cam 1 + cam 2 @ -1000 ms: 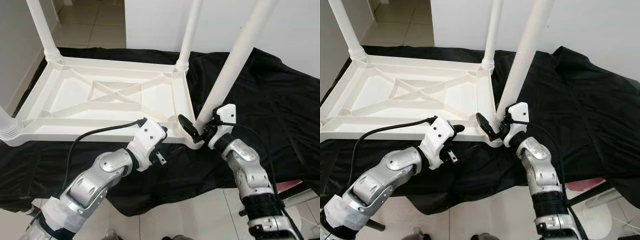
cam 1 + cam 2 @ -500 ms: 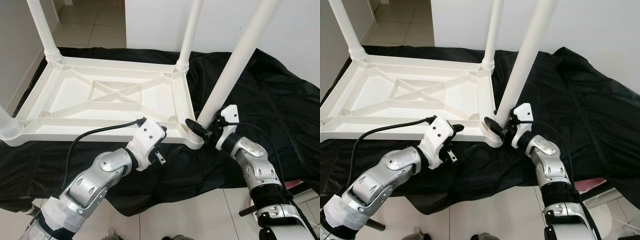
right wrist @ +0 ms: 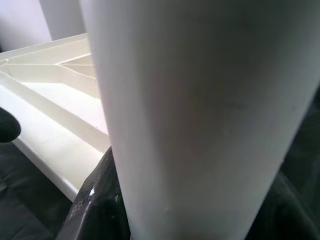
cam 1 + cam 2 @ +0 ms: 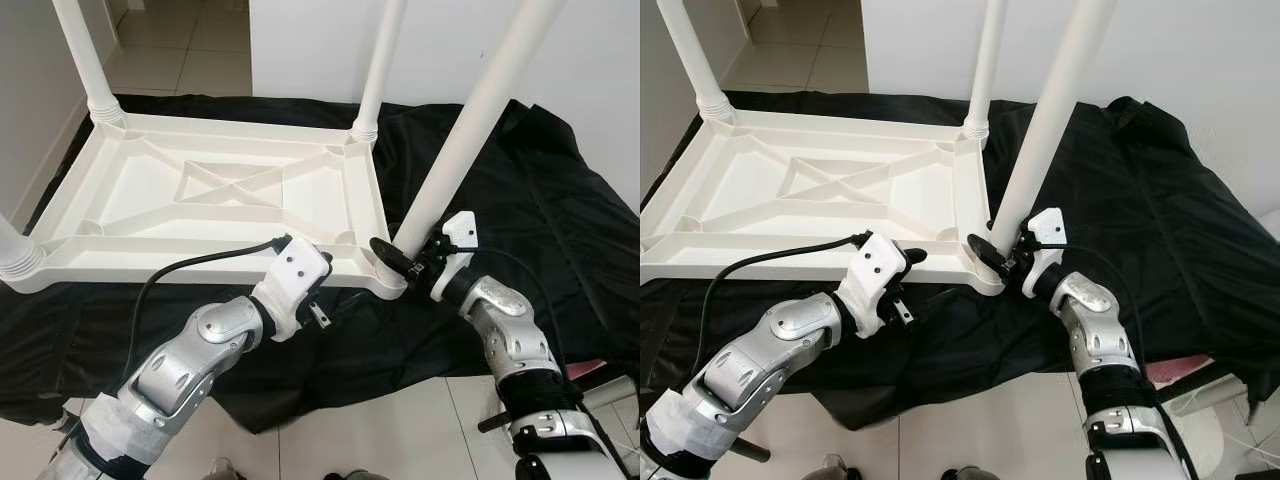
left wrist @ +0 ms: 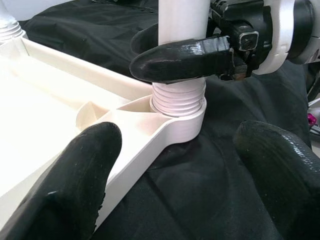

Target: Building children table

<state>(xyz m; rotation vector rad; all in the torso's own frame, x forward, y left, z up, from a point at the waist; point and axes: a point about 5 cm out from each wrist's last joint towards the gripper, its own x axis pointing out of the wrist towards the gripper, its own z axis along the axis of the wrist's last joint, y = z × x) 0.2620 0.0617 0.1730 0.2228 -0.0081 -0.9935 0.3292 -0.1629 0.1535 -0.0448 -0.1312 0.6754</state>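
Observation:
A white plastic children's table (image 4: 200, 272) lies upside down on a black cloth (image 4: 545, 200). Its near right leg (image 4: 470, 130) stands in the threaded corner socket (image 5: 177, 102), leaning to the right. My right gripper (image 4: 400, 262) is shut on this leg just above the socket, with one black finger (image 5: 182, 57) crossing the leg's front. The leg is seen very close in the right wrist view (image 3: 200, 115). My left gripper (image 4: 320, 292) hovers at the table's near rim, left of that socket, open and holding nothing, its fingers (image 5: 75, 185) spread wide.
Three more white legs stand on the table: far left (image 4: 90, 60), far right (image 4: 375, 70) and near left (image 4: 15, 250). A white wall runs behind, with tiled floor (image 4: 190, 45) at the back left. Something pink (image 4: 590, 368) shows below the cloth's right edge.
My right forearm has swung outward to the right, and its gripper has turned a little around the leg's base while staying shut on it. The left arm has not moved.

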